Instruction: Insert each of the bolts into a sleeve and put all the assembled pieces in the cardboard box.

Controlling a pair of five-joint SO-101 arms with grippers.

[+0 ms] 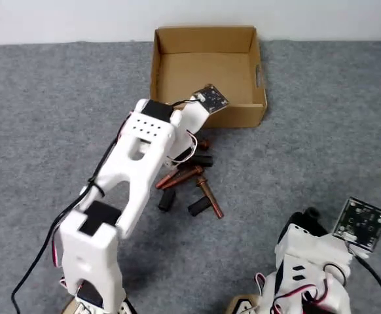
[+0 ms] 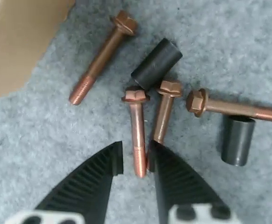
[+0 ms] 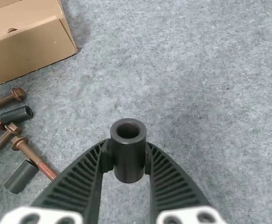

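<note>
sleeve [image 3: 128,142] sits clamped in right claw [image 3: 128,162].

A robotics test bench, by the look of it.
You worked on a grey felt-like table covering [image 1: 321,131] against a plain white wall [image 1: 59,19], with two white plastic robot arms [image 1: 131,176] trailing loose wires [image 1: 38,258] and bare circuit-board cameras [image 1: 210,99].

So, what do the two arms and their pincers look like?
The left arm and right arm are white blocky shells with black motors. Red and black cables run along them. The left pincer and right pincer have black, ribbed, tapering fingers on white bases.
</note>
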